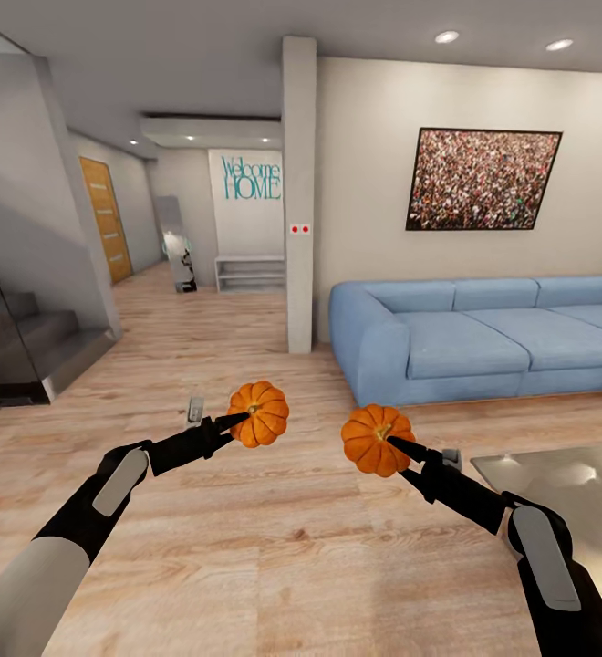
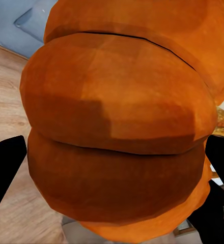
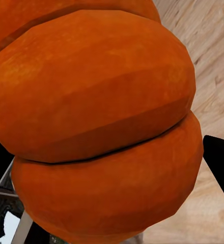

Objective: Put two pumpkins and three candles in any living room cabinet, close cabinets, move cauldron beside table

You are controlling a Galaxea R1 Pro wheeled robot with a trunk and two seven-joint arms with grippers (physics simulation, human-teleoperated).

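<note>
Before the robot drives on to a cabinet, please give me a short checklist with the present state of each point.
1. Left claw holds a pumpkin: ok; black fingers flank it in the left wrist view.
2. Right claw holds the other pumpkin: ok.
3. Pumpkins apart from each other: ok, a gap shows between them.
4. Cabinet in sight: not ok; ahead are a blue sofa, a pillar and stairs.
5. Grip firm enough for driving: cannot tell.
6. Wooden floor just ahead free: ok.
</note>
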